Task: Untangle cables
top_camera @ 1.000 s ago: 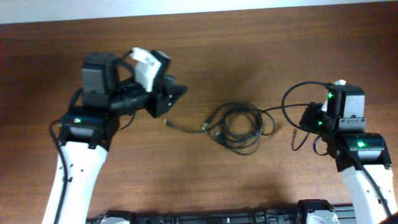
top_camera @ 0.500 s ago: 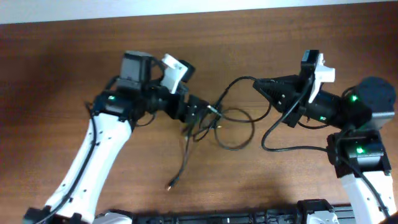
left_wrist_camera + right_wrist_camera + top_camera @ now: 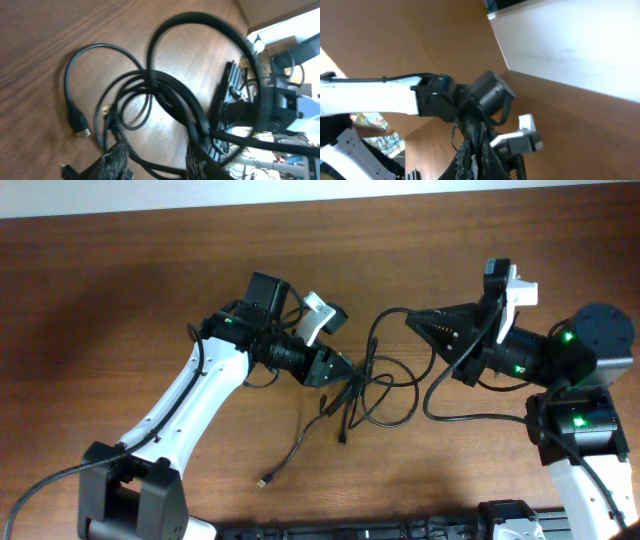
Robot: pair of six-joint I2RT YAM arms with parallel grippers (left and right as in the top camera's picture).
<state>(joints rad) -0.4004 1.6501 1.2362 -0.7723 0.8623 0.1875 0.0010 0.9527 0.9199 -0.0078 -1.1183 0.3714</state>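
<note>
The cables point(image 3: 375, 395) lie as one loose knot of thin black loops, partly lifted off the tabletop point(image 3: 120, 300), directly between the two sets of jaws. The left gripper point(image 3: 335, 370) sits well above the table at the knot's near edge. In the wrist view its jaws stand spread, with several strands running through the gap between them and nothing visibly squeezed. From the far side of those jaws one strand arches up off the wood and runs to the right gripper point(image 3: 412, 322). There the jaws look pressed together on it, though the wrist view is too dark at the tips to show the cord itself.

Two tails trail out behind the left jaws: one ends in a plug point(image 3: 263, 480) well clear of the knot, and a shorter one stops near the loops.

The cords look light and limp but springy enough to keep their coil shape, so a pull on one strand will likely drag the whole knot rather than slide free. The smooth jackets may also slip through a loose pinch.

The best hold is probably a single strand just outside the crossing, or the stiffer stretch next to a plug. The other jaws should pin the remaining loops against the tabletop. A slow, steady pull should guard against tightening the knot.
</note>
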